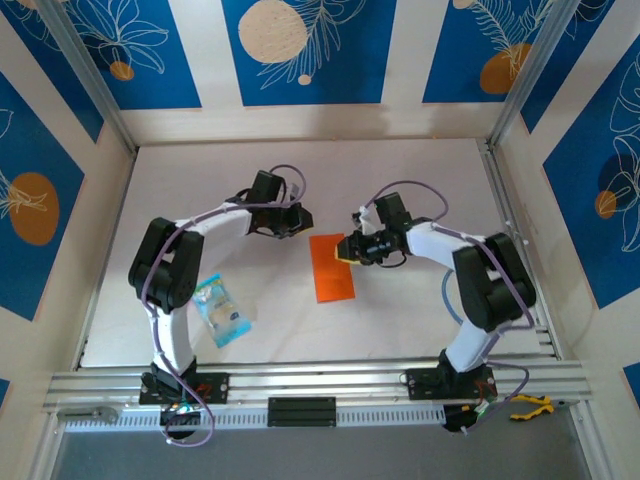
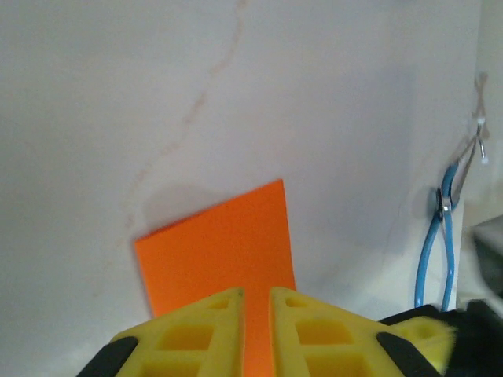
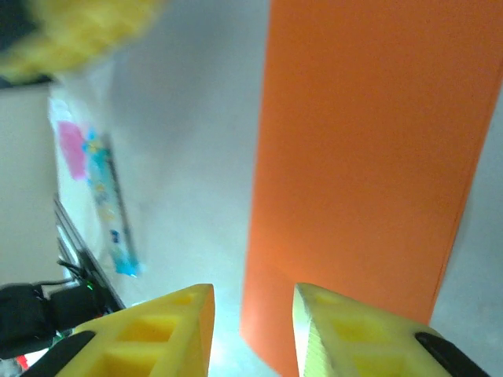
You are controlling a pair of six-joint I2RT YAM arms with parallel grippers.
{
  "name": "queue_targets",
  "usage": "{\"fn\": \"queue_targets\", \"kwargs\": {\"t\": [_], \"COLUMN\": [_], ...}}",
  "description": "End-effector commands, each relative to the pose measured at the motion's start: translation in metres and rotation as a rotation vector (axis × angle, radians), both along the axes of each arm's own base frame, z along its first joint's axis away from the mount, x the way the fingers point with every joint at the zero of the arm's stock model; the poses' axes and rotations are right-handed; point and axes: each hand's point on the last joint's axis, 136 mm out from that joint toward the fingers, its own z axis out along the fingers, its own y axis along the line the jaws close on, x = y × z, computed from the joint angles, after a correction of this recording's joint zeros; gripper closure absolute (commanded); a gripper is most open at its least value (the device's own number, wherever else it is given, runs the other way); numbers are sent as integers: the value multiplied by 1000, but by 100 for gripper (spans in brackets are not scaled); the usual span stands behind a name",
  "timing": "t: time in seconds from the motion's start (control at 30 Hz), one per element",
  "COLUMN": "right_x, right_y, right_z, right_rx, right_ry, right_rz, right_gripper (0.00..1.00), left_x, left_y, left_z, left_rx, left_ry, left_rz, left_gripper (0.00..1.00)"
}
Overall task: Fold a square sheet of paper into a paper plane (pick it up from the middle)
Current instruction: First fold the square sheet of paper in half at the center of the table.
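Table (image 1: 420, 190): pale, smooth, faintly veined, enclosed by blue leaf-print panels (image 1: 300, 45). Orange sheet of paper (image 1: 333, 270): thin, matte, folded rectangular, flat at table centre. Left gripper (image 2: 257, 292) barely parted, right gripper (image 3: 253, 290) open, both over table centre.

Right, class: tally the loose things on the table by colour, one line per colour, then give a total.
Orange: 1, the sheet of paper
Blue and clear: 1, the plastic packet
Blue: 1, the pliers
Total: at least 3

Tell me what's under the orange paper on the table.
The orange paper lies flat on the pale table, which shows beside its edges. The patch directly beneath is covered, so it cannot be checked; nothing pokes out from under it.
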Motion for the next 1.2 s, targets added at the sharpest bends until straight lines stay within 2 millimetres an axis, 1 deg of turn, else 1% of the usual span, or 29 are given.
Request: {"fn": "queue_targets", "kwargs": {"t": [0.0, 0.13, 0.33, 0.57, 0.7, 0.8, 0.9, 1.03, 1.17], "right_x": [-5, -26, -49, -68, -78, -81, -80, -77, -77], "right_y": [-15, -20, -16, -30, -32, -33, -30, -24, -27], "right_z": [6, -2, -20, -43, -50, -52, -51, -51, -54], "right_rx": [0, -21, -41, -127, -133, -133, -108, -78, -100], "right_ry": [39, 105, 204, 298, 336, 352, 356, 367, 372], "right_rz": [-121, -148, -161, -238, -242, -243, -237, -225, -236], "right_gripper": [66, 66, 66, 65, 62, 60, 59, 59, 59], "left_x": [-17, -18, -15, -24, -31, -33, -34, -34, -33], "left_y": [-20, -23, -24, -13, -6, -1, 2, 1, 1], "left_z": [-12, -30, -51, -76, -88, -91, -92, -91, -91], "left_rx": [-32, -22, -6, 36, 38, 30, 25, 19, 16], "left_ry": [21, 50, 79, 114, 146, 152, 155, 154, 157], "left_rz": [-100, -98, -88, -74, -64, -45, -40, -42, -42], "left_gripper": [84, 84, 85, 85, 86, 86, 86, 86, 85]}}
